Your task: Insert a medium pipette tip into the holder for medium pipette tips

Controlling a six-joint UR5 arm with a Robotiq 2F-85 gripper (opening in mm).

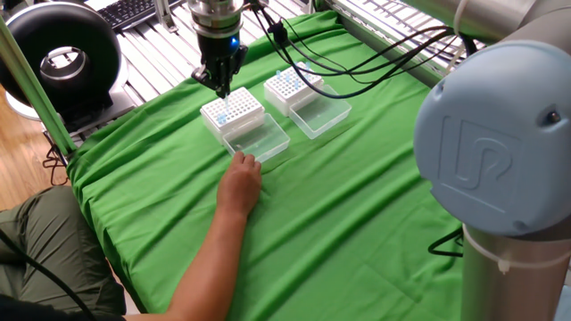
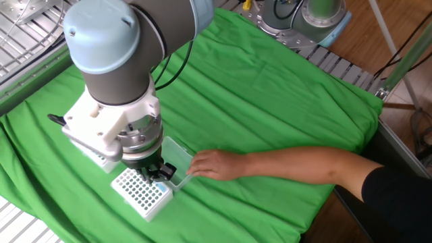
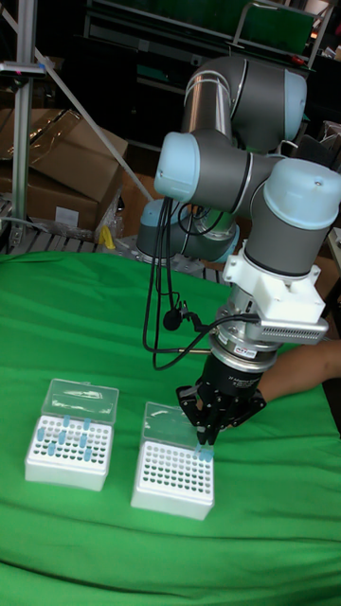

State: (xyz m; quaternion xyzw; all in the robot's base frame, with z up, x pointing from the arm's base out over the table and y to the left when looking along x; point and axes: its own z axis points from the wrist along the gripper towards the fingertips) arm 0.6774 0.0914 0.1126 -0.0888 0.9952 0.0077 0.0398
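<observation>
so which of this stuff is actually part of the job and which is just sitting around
Part of the job:
- gripper, hanging over the rack
- nearer white rack, lid open
- pipette tip standing in that rack
- person's hand at its open lid

Just there:
- second white rack, with blue tips
- keyboard
- black ring-shaped object

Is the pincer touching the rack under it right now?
Apart. In one fixed view, green cloth shows between the pincer and the rack; a thin tip spans the gap.
</observation>
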